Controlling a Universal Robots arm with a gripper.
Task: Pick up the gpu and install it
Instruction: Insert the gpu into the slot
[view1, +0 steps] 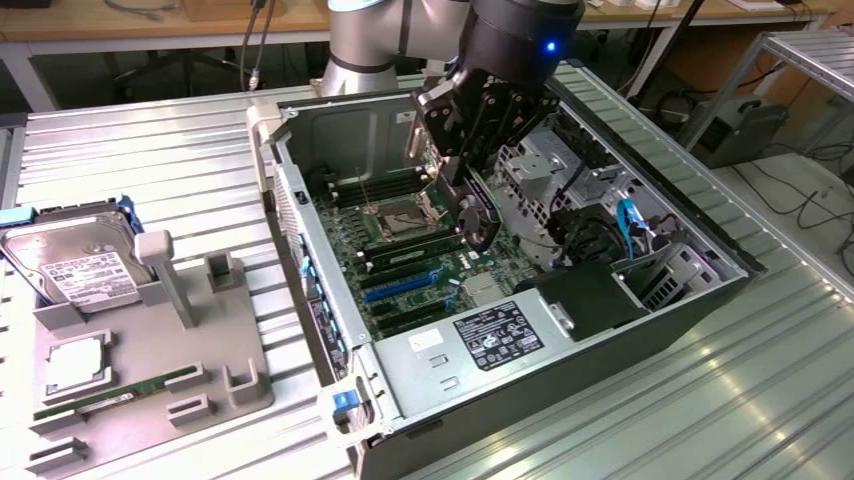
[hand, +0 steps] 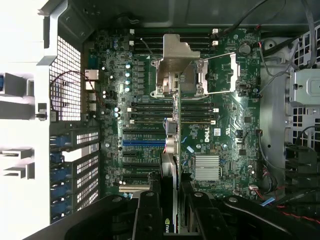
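The gripper (view1: 467, 168) is closed partway on the gpu (view1: 473, 218), pinching its upper end; the card hangs straight below the fingers (hand: 150, 215), seemingly with its long axis pointing down and its pale bracket end up beside the fingers, inside the open computer case (view1: 314, 300) above the motherboard (hand: 225, 130); its connector edge is hidden, and which slot lies beneath is unclear.
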